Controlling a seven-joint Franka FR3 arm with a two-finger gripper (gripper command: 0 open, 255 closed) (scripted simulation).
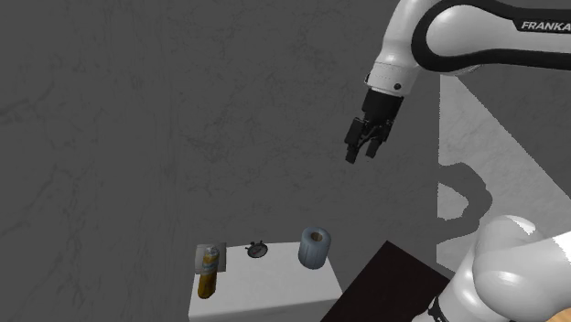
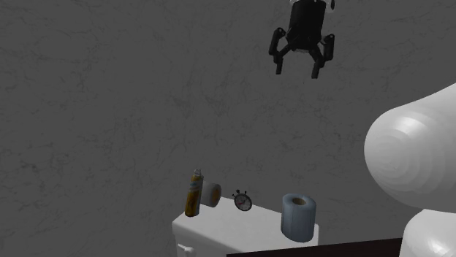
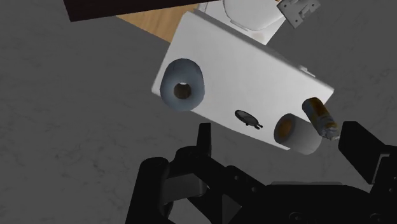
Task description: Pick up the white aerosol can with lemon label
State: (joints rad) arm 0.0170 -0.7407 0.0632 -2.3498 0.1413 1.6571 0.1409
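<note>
The aerosol can [image 1: 210,273] has a yellow-orange label and a pale top. It stands upright at one end of a white block's top [image 1: 274,284]. In the second exterior view the can [image 2: 194,194] is at the left end of that top [image 2: 234,228]. My gripper [image 1: 363,151] hangs high above the block, well clear of everything, and is open with nothing between its fingers. The second exterior view has the gripper [image 2: 298,71] near the upper edge. In the wrist view the can [image 3: 320,116] lies far beyond the gripper [image 3: 281,132], closer to one finger [image 3: 362,149].
Right beside the can lies a white paper roll [image 2: 212,193], then a small black clock [image 2: 243,201]. A bluish paper roll [image 2: 298,217] stands at the other end. A grey marbled wall is behind. My dark stand [image 1: 393,274] is at the shoulder view's lower right.
</note>
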